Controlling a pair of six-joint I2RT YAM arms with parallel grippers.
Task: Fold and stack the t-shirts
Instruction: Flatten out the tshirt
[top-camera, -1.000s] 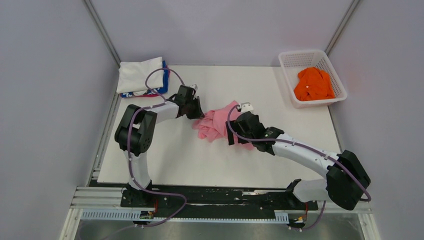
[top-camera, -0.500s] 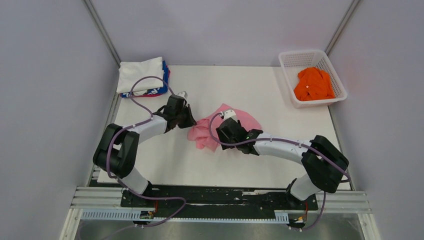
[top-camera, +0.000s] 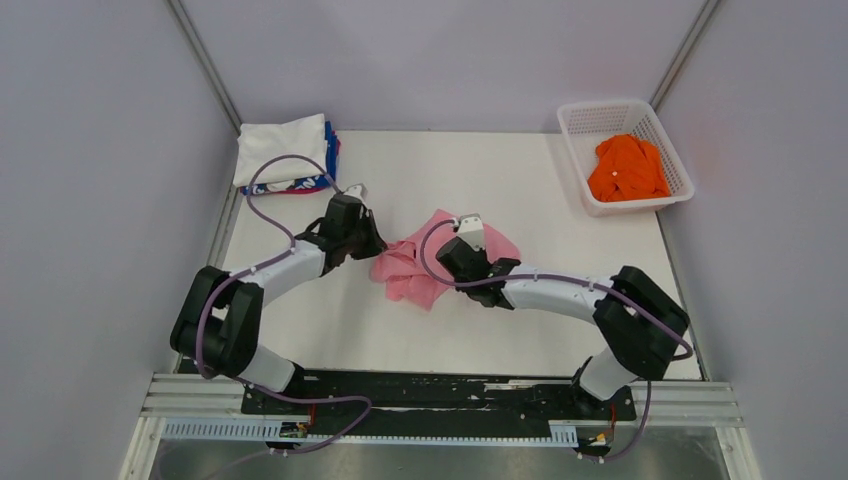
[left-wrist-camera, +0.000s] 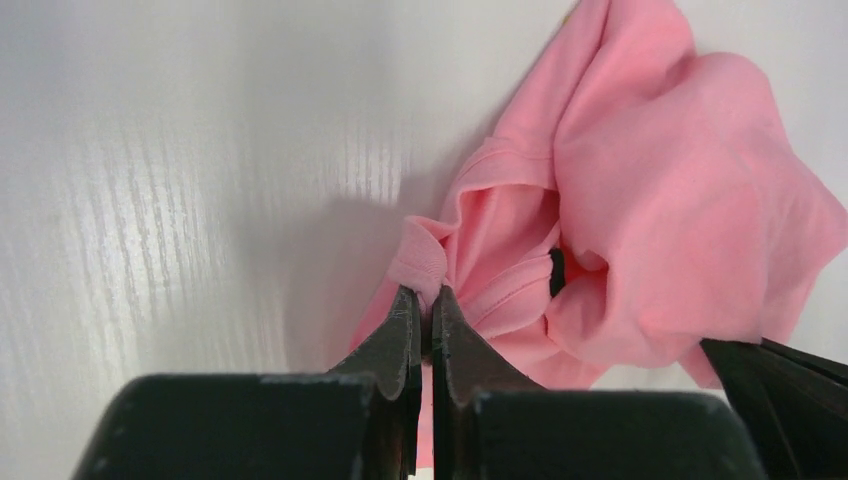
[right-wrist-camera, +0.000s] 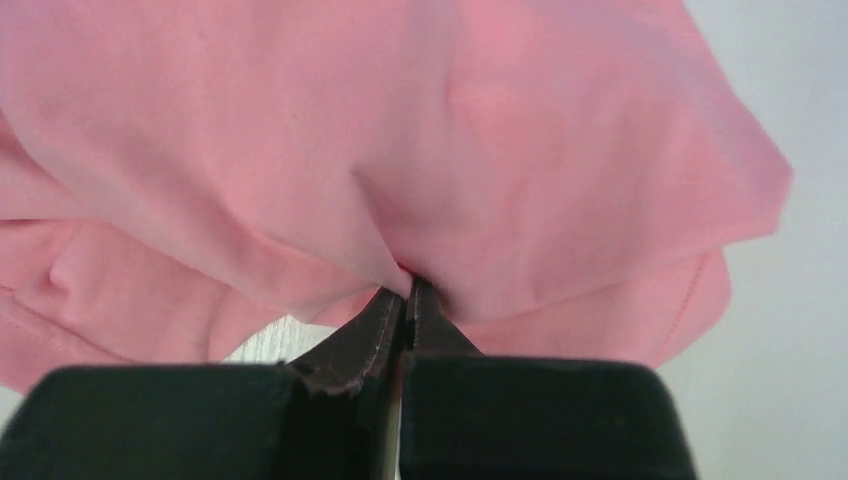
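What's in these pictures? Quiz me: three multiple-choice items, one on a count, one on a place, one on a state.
1. How many grippers hold the pink shirt? A none; B one; C both.
2. The orange shirt lies: A in the basket; B under the pink shirt; C in the right gripper.
3. The left gripper is: A open; B shut on the pink shirt; C shut on nothing.

Answers:
1 C, each wrist view shows pink cloth pinched between its fingers.
2 A, the top view shows it inside the white mesh basket.
3 B, its fingers meet on a pink fold.
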